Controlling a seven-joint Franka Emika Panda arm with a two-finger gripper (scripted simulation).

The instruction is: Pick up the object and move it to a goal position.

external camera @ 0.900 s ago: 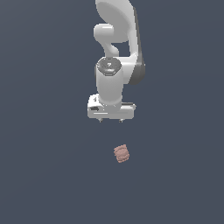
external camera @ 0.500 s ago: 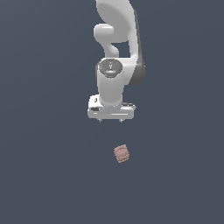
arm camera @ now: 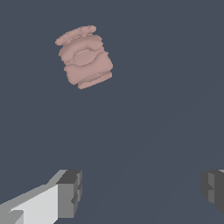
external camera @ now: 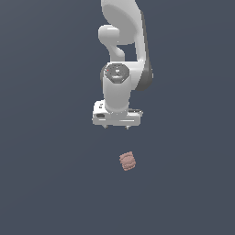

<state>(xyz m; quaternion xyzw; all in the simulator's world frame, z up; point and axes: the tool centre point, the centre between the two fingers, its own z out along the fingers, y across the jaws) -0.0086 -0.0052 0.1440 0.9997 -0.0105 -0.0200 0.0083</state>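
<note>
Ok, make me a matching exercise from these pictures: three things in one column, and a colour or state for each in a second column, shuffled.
Things:
1. pinkish-brown ridged lump
2. gripper
3. robot arm

Descriptions:
A. white, rising toward the top of the exterior view
B. open, holding nothing
C. lying on the dark floor, apart from the fingers

Pairs: 1-C, 2-B, 3-A

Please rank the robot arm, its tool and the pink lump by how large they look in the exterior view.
1. The robot arm, by far the largest.
2. The tool, a wide white block with short fingertips below.
3. The pink lump, clearly the smallest.
How near each sits to the camera is unknown, so this ranks apparent size only.
</note>
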